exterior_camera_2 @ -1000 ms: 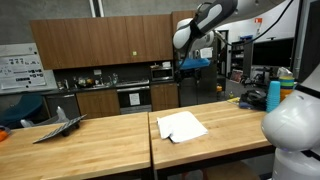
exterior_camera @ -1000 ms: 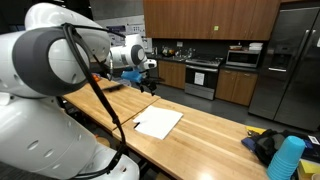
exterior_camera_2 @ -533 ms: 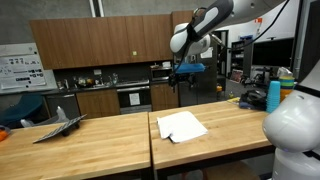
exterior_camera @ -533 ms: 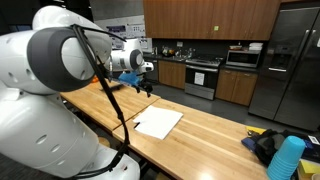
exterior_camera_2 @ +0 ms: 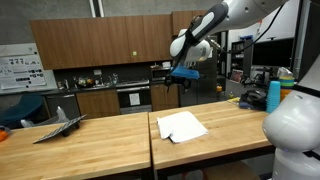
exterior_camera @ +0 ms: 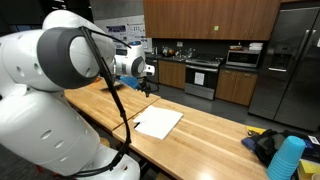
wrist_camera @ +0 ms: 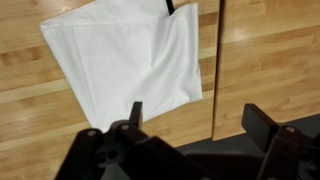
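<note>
A white cloth point(wrist_camera: 125, 55) lies flat on the wooden table point(wrist_camera: 270, 60), filling the upper left of the wrist view. In both exterior views it shows as a pale square point(exterior_camera: 159, 123) point(exterior_camera_2: 181, 127) near the table's edge. My gripper point(wrist_camera: 195, 115) hangs high above the table with its jaws wide apart and nothing between them. It sits above the seam between the two tabletops, off the cloth's corner. In the exterior views the gripper point(exterior_camera: 146, 86) point(exterior_camera_2: 176, 79) is up in the air, well clear of the cloth.
A grey folded object point(exterior_camera_2: 58, 126) rests on the neighbouring tabletop. A blue cup point(exterior_camera: 287, 158) and dark clutter point(exterior_camera: 262, 146) stand at the table's far end. Kitchen cabinets, an oven point(exterior_camera: 202, 78) and a fridge point(exterior_camera: 290, 60) line the back wall.
The arm has swung sideways and slightly down over the table, carrying the gripper away from above the cloth's far side. The jaws stayed open; the cloth has not moved.
</note>
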You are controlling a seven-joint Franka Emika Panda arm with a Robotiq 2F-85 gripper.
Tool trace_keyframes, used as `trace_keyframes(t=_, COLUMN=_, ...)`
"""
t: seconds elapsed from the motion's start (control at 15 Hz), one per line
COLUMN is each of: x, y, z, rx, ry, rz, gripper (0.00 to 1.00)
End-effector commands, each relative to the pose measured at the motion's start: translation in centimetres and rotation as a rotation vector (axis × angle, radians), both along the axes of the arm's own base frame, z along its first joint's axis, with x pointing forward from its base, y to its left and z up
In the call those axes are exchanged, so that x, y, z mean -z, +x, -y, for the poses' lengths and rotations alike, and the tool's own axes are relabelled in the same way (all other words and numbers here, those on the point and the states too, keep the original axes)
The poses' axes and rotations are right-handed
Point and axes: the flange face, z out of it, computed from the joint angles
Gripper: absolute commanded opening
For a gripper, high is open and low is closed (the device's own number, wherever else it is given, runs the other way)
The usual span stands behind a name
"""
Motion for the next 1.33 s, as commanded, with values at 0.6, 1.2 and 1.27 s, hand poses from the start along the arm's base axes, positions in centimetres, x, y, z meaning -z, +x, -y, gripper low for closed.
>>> trace_keyframes(t=0.6, x=0.1, y=0.0, z=-0.3, rx=-0.008, ry=0.013, rz=0.033, gripper=1.00)
trace_keyframes(t=1.2, x=4.6, y=2.5, z=-2.2, rx=-0.110, ry=0.035, rz=-0.090, gripper=1.00)
trace_keyframes(t=1.27, x=5.4, y=2.8, z=-2.8, rx=-0.142, ry=0.026, rz=-0.115, gripper=1.00)
